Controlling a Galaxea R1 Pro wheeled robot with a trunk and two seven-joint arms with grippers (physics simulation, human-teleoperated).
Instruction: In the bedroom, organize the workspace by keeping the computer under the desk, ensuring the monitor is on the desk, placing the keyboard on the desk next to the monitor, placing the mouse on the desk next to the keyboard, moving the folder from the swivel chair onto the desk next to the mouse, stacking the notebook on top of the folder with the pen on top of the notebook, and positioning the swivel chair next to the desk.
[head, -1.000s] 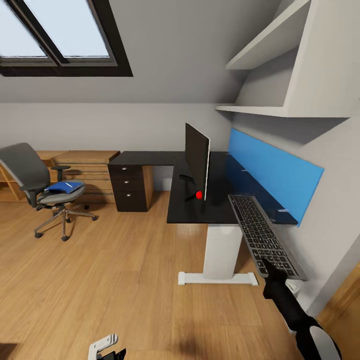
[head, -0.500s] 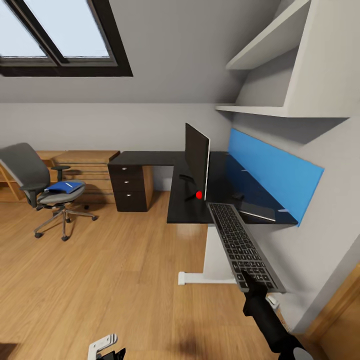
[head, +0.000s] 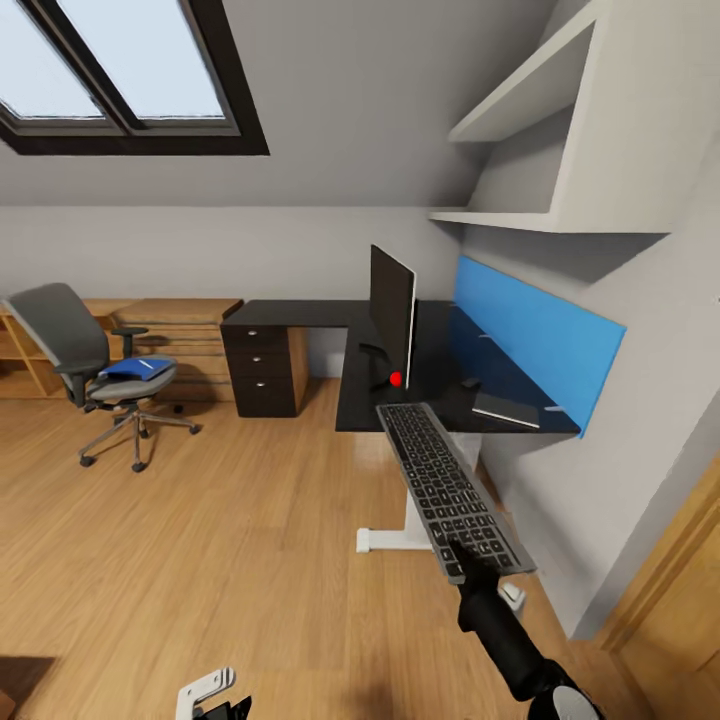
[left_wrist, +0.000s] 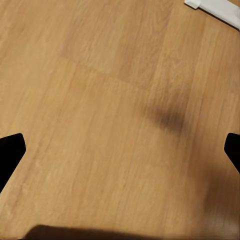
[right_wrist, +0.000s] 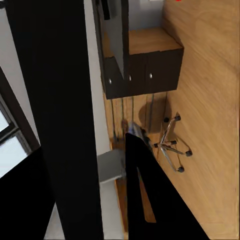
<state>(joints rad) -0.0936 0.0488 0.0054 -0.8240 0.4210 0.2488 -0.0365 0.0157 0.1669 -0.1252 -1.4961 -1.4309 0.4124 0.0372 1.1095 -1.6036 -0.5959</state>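
Note:
My right gripper (head: 463, 562) is shut on the near end of the grey keyboard (head: 448, 487), which it holds in the air in front of the black desk (head: 360, 405). In the right wrist view the keyboard (right_wrist: 55, 100) is a dark band between the fingers (right_wrist: 150, 200). The monitor (head: 392, 308) stands on the desk, a red dot (head: 396, 379) at its foot. A flat grey notebook (head: 505, 409) lies near the blue wall panel. Far left, the swivel chair (head: 90, 365) carries the blue folder (head: 137, 368). My left gripper (left_wrist: 120, 155) hangs open over the floor.
A dark drawer unit (head: 265, 365) stands under the desk's left wing, with low wooden shelving (head: 175, 335) behind the chair. The desk's white leg and foot (head: 400, 540) rest on the wooden floor (head: 230, 540). White shelves (head: 520, 215) jut out above the desk.
My right arm has swung the keyboard to the left and nearer, off the desk's wall side, uncovering the grey notebook. The head camera has shifted a little.

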